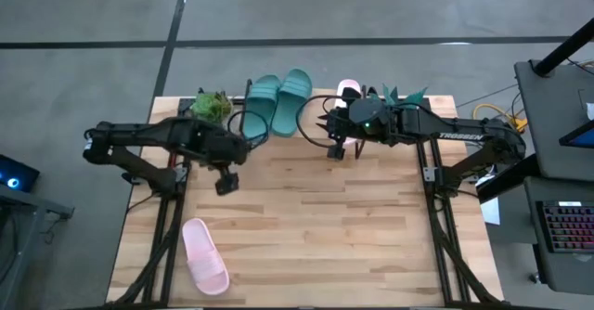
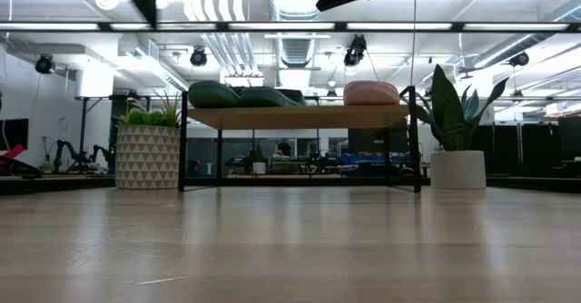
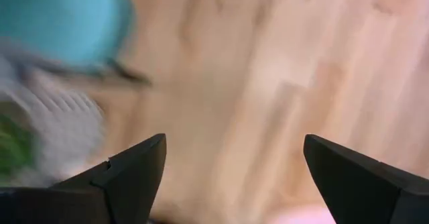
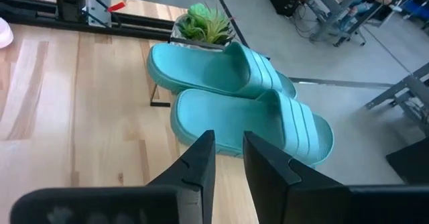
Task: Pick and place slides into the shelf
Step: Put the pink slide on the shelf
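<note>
The shelf [image 2: 300, 117] stands at the table's far edge on thin black legs. Two teal slides [image 1: 278, 103] lie side by side on its plank top, and one pink slide [image 2: 370, 92] lies to their right, partly hidden in the high view by my right arm. The other pink slide [image 1: 204, 256] lies flat on the table near the near left corner. My left gripper [image 1: 225, 184] hovers open over bare table, left of the middle. My right gripper [image 1: 336, 149] hangs shut and empty in front of the shelf, with the teal slides [image 4: 241, 96] ahead of its fingers.
A leafy plant in a patterned white pot [image 2: 148, 156] stands left of the shelf, and a spiky plant in a white pot [image 2: 458, 169] stands to its right. Bare wooden tabletop [image 1: 325, 236] stretches between the shelf and the near edge.
</note>
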Controlling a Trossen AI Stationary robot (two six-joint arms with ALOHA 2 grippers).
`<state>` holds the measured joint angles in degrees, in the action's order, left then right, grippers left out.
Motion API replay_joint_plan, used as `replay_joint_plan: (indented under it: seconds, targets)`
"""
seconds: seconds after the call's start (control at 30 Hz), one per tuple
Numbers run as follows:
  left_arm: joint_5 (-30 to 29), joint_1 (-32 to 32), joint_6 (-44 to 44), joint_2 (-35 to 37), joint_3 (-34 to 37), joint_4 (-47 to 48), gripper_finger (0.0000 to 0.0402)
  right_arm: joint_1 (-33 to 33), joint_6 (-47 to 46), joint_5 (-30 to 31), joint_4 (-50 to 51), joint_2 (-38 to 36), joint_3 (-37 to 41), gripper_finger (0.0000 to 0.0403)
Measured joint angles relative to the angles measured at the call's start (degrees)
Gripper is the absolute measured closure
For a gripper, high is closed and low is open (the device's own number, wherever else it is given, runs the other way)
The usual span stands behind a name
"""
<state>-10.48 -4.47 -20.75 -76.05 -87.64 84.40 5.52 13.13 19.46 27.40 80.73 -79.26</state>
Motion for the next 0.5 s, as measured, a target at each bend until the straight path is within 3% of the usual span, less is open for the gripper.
replay_joint_plan:
  seconds: [0.1, 0.37, 0.5]
  targets:
    - [4.0, -2.1, -8.0, -0.2, 1.0, 3.1, 0.0066, 0.0, -0.1, 0.0, 0.7, 0.0, 0.0, 0.0333]
    - [6.3, -12.0, -23.1, 0.9, 12.4, 1.7, 0.0066, 0.0, -0.7, -0.2, 1.9, 0.0, 0.0, 0.0322]
    - [13.1, -18.0, -33.9, 1.9, 19.5, -4.0, 0.0066, 0.0, -0.8, -0.2, 3.1, 0.0, 0.0, 0.0323]
